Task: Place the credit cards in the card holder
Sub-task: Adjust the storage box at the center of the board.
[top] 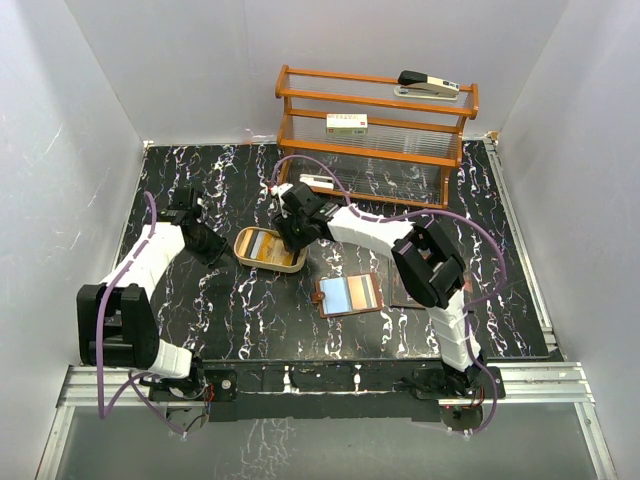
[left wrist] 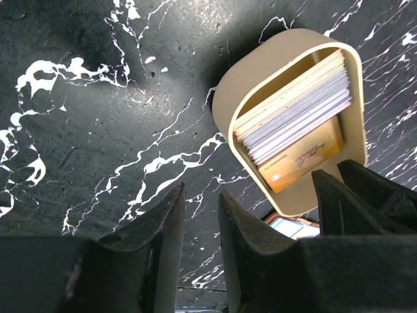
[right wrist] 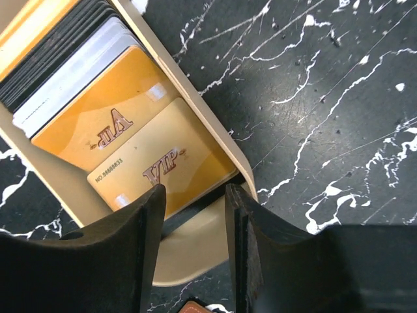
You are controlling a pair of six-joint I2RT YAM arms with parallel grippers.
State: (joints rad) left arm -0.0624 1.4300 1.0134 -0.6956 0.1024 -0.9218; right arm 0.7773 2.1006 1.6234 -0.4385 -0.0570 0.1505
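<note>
While right fingers (right wrist: 140, 251) hang apart over tray (right wrist: 195, 261) end, pinch only top gold card (right wrist: 163, 163) by long edge, lift clear; left fingers (left wrist: 163, 241) narrowly apart, empty, beside tray.

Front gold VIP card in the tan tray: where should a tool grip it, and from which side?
Pinch the front VIP card along its upper long edge, one finger on the printed face, one slipped behind, coming from above. It leans on the orange card behind, so probably only that face and edge are free; the tan tray's walls flank its short ends.
</note>
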